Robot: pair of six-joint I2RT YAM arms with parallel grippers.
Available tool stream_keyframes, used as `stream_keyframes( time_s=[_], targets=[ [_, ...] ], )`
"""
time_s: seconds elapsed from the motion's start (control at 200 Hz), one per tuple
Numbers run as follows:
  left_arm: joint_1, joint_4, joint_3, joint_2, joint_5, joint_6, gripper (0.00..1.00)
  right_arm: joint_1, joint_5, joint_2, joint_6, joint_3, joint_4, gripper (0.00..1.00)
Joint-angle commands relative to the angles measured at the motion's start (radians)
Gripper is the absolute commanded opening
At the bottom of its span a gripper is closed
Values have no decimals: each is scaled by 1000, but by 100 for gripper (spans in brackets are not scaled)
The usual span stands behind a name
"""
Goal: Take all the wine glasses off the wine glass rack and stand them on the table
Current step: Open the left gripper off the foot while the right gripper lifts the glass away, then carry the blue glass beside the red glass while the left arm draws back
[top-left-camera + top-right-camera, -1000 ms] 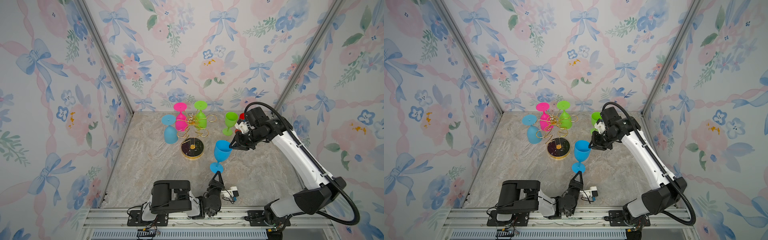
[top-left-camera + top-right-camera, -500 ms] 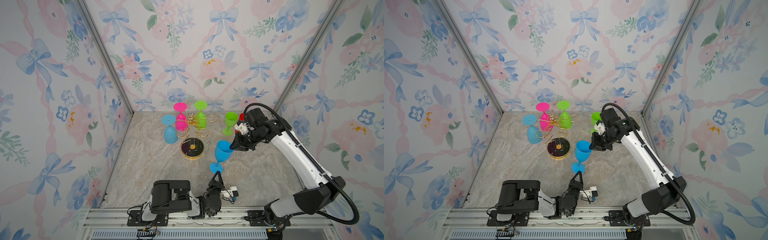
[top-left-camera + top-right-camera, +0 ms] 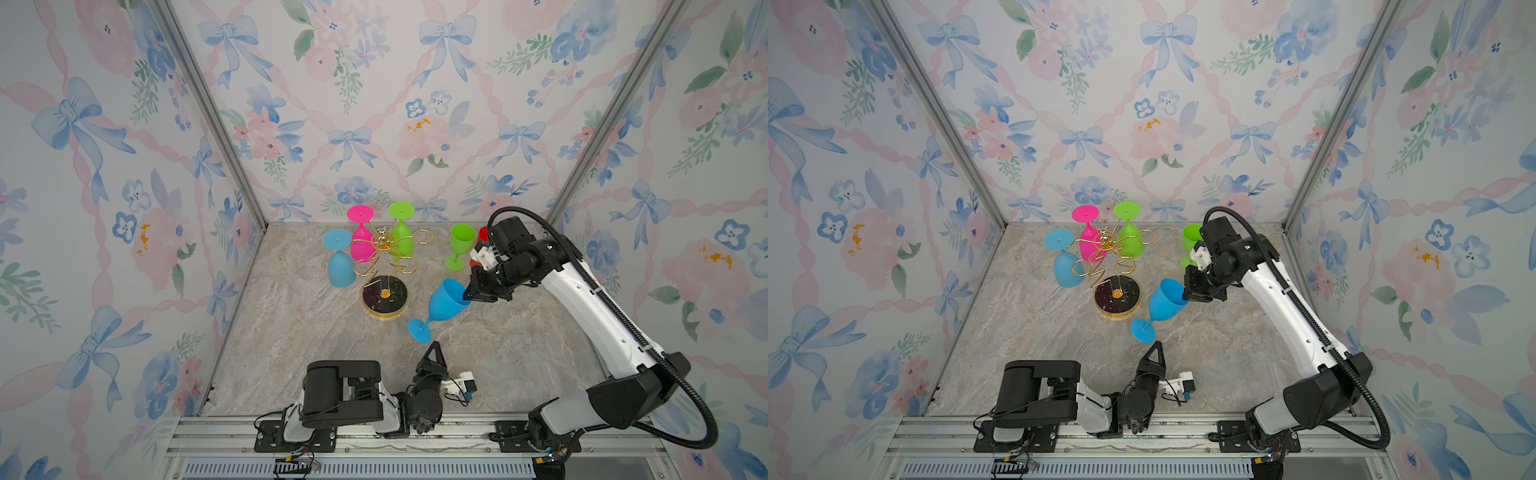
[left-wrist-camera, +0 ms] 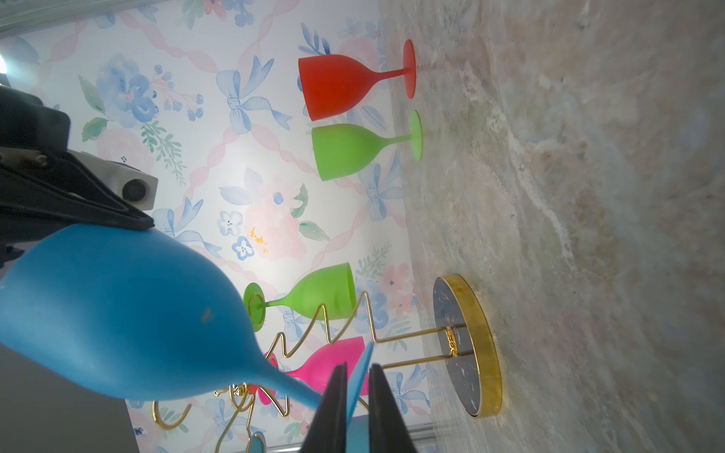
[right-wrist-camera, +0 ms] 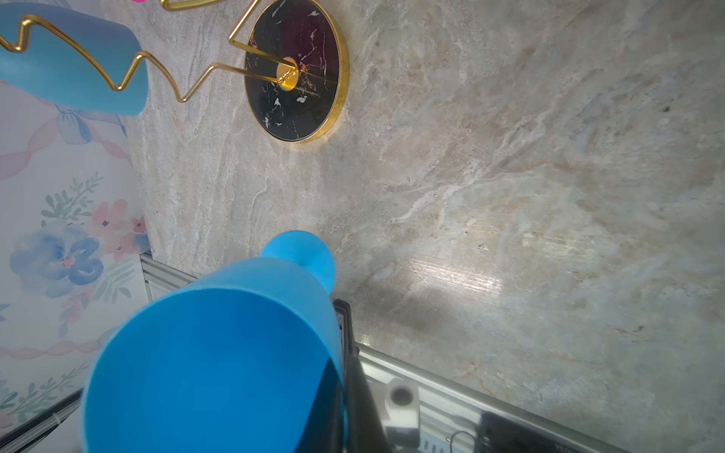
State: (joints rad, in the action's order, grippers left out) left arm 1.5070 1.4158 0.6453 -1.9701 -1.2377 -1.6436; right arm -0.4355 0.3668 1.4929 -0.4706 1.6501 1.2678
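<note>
**Blue glass off the rack, tilted between my two hands**

Bare surface (image 3: 519,353) lies open to the right of the glass and toward the lower right of both top views. Walls close the left, far and right edges, and a rail runs along the bottom. The rack (image 3: 376,301) stands just left of the blue wine glass (image 3: 446,301), its base close but apart. A green glass (image 3: 461,243) stands near, above my right arm.

The blue wine glass is clear of the rack and tilted, its long axis running from the foot at lower left to the mouth at upper right. My right hand (image 3: 469,296) is clamped narrow on the rim. My left hand (image 3: 434,345) has let go of the thin foot just beyond its fingers (image 4: 329,404), which stand only a little apart.
</note>
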Motion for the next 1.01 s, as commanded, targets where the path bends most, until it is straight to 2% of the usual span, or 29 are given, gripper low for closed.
stream_keyframes(
  time_s=[0.0, 0.165, 0.335, 0.415, 0.545, 0.595, 0.65, 0.735, 0.82, 0.915, 1.0],
  targets=[
    [10, 32, 26, 40, 4, 64, 20, 7, 21, -11, -1, -27, -4, 6],
    [11, 18, 25, 74, 8, 118, 32, 44, 34, -23, -11, -15, -23, 4],
    [12, -9, 30, 125, 9, 191, 61, 96, 29, -39, -8, -15, -40, 3],
    [12, -71, 27, 164, 13, 258, 69, 120, 17, -50, -5, -27, -62, 3],
    [13, -348, 30, 252, 30, 467, 76, 150, -64, -80, 14, -44, -99, 3],
    [13, -450, 73, 291, 42, 551, 79, 158, -108, -99, 25, -56, -112, 3],
    [13, -628, 105, 344, 64, 677, 83, 169, -147, -112, 38, -67, -123, 3],
    [11, -931, 174, 445, 165, 929, 89, 183, -219, -128, 73, -77, -128, 3],
    [7, -1150, 218, 546, 303, 1110, 93, 193, -304, -140, 118, -75, -120, 2],
    [2, -1241, 225, 623, 372, 1234, 95, 196, -419, -135, 178, -52, -91, 3],
    [-8, -1328, 222, 649, 387, 1310, 95, 203, -456, -137, 220, -58, -90, 4]
  ],
)
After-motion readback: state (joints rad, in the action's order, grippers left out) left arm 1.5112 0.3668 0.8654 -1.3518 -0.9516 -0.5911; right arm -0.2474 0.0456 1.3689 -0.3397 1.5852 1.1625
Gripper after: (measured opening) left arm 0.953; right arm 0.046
